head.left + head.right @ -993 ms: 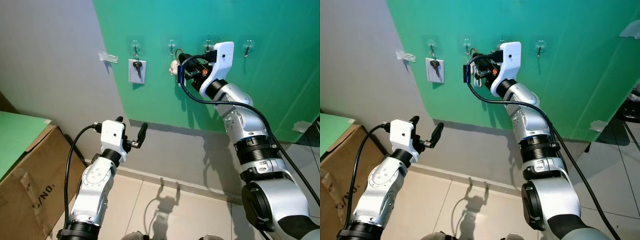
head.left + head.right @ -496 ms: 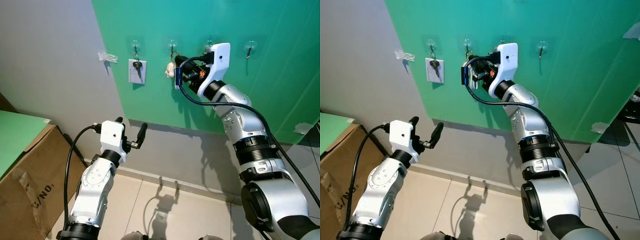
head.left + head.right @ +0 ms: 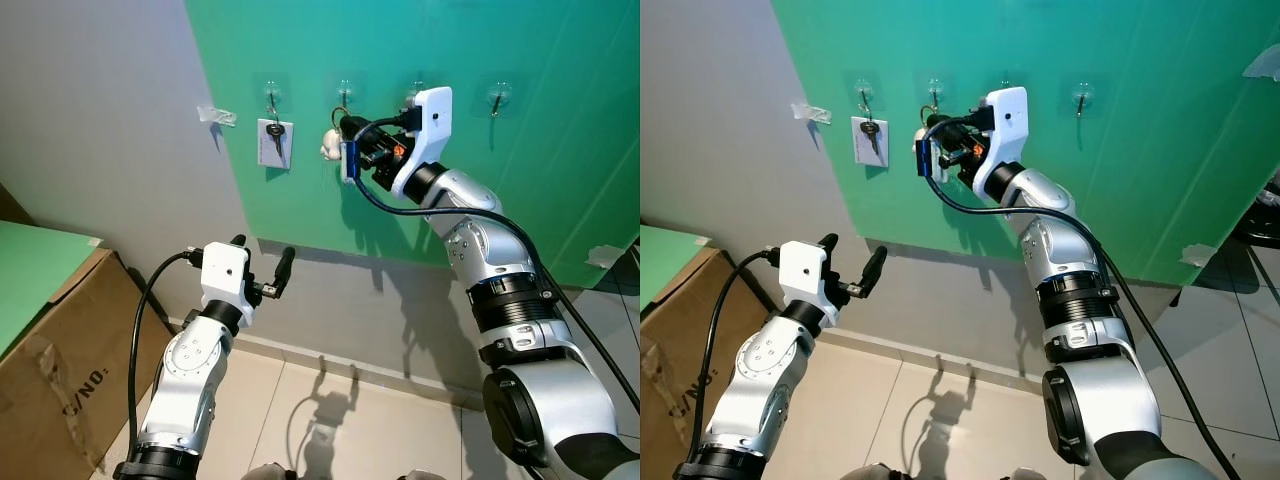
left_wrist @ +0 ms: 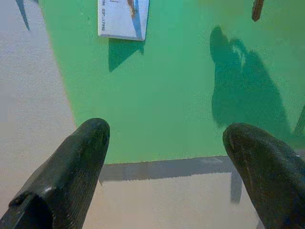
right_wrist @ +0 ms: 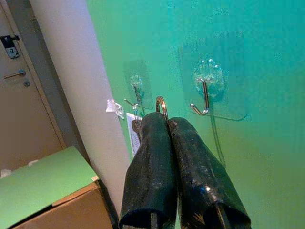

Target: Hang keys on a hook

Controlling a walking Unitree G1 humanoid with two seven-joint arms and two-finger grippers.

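Four clear stick-on hooks sit in a row on the green wall panel (image 3: pixel 480 200). The leftmost hook (image 3: pixel 270 95) carries a key with a white tag (image 3: pixel 274 141). My right gripper (image 3: pixel 345 125) is raised to the wall just under the second hook (image 3: pixel 344 92), shut on a key bunch. A metal ring (image 5: pixel 162 106) sticks out past the closed fingertips, beside the bare hook (image 5: pixel 204 95). A white charm (image 3: pixel 329 146) and a white tag (image 3: pixel 347 160) dangle from the bunch. My left gripper (image 3: pixel 263 255) is held low in front of the wall, open and empty.
A cardboard box (image 3: pixel 50 350) with a green board (image 3: pixel 30 270) on it stands at the left by the grey wall. A scrap of tape (image 3: pixel 217 115) sticks to that wall. Two more bare hooks (image 3: pixel 415 92) (image 3: pixel 497 97) are to the right. Tiled floor (image 3: pixel 330 420) lies below.
My right gripper has carried the keys a little leftward along the wall, by the second hook. The left arm has stayed still.
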